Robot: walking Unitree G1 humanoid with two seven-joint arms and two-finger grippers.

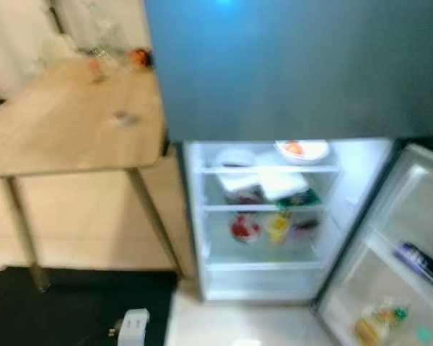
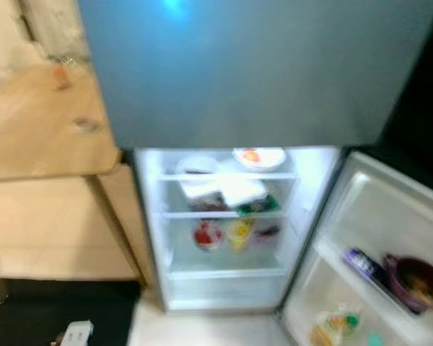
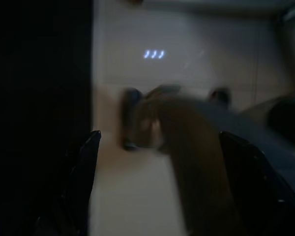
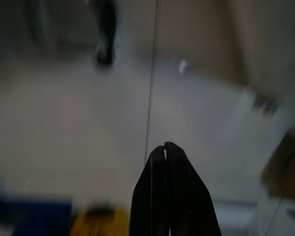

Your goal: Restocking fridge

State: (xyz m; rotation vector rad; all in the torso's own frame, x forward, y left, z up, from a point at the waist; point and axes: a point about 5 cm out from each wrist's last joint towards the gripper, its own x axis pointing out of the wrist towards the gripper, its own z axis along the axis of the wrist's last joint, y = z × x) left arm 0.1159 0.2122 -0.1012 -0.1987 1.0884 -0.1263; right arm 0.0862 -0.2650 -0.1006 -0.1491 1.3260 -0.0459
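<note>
Fridge (image 1: 263,216) stands open dead ahead, shelves half full, beside the worktop (image 1: 65,122). Left gripper (image 3: 157,147) fingers spread, empty; right gripper (image 4: 165,147) fingers pressed together. Best to square up before reaching.

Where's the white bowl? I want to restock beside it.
In the eye views, the bowl sits on the fridge's top shelf, right side, above a white packet.
</note>
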